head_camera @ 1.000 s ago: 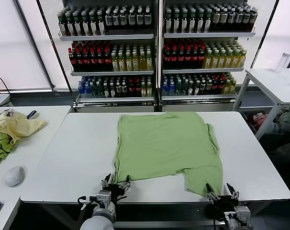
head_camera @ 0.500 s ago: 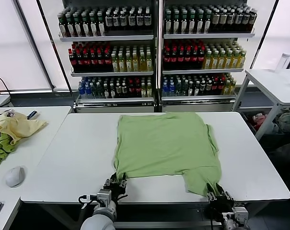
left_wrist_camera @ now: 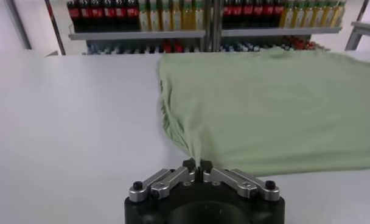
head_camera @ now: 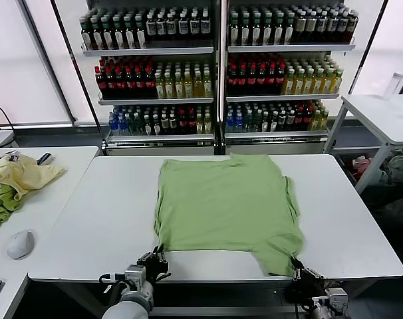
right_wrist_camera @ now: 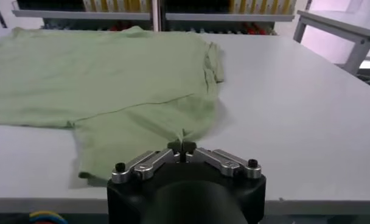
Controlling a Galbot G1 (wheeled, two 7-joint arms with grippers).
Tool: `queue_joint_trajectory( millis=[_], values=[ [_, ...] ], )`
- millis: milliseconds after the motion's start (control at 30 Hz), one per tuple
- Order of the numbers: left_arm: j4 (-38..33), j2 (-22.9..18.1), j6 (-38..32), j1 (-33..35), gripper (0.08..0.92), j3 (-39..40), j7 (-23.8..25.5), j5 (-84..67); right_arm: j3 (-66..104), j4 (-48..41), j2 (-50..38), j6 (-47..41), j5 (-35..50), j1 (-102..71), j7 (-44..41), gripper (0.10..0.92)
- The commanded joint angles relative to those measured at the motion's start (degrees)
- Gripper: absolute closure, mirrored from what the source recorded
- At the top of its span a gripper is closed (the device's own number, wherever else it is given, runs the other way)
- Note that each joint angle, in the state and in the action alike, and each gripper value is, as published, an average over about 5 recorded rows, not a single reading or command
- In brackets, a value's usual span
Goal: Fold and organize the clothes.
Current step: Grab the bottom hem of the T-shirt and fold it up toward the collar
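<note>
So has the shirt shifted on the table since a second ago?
Yes. The shirt's near edge has been lifted a little off the table, pinched by the left gripper and right gripper.

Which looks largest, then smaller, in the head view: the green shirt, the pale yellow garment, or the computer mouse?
1. Green shirt, spread over the middle table.
2. Pale yellow garment, bunched on the side table.
3. Computer mouse, smallest, though nearer the camera than the yellow garment.

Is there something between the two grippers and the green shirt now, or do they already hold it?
Nothing stands between. The left gripper and the right gripper are each shut on the near edge of the green shirt.
</note>
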Motion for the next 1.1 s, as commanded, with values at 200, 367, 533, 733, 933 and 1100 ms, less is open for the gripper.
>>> queue_joint_trajectory(
  millis=[200, 367, 533, 733, 933, 1100],
  values=[
    [-7.22, 7.51, -1.97, -0.18, 0.892, -2.3, 2.81, -2.06, 1.86, 1.19, -3.0, 1.99, 3.51, 5.2, -0.34, 0.914],
    [-2.68, 9.36, -1.63, -5.0, 0.892, -0.25, 3.6, -2.1, 0.22, -3.03, -5.36, 1.84, 4.23, 11.37, 0.44, 0.914],
    [3.27, 10.44, -2.04, -10.95, 0.892, 2.56, 3.52, -2.08, -1.61, -7.43, -7.48, 1.64, 4.41, 17.6, 0.94, 0.914],
    [9.36, 10.77, -1.91, -17.08, 0.892, 5.86, 3.52, -1.77, -3.44, -11.97, -10.8, 0.78, 6.38, 23.16, 1.6, 0.914],
    [15.4, 9.97, -2.21, -22.12, 0.892, 8.21, 3.31, 0.15, -6.8, -16.7, -11.48, -0.1, 5.86, 28.13, 1.56, 0.914],
    [19.23, 9.32, -2.1, -24.98, 0.892, 9.4, 3.24, 2.15, -9.63, -19.94, -11.55, -0.17, 4.47, 31.16, 1.46, 0.914]
  ],
)
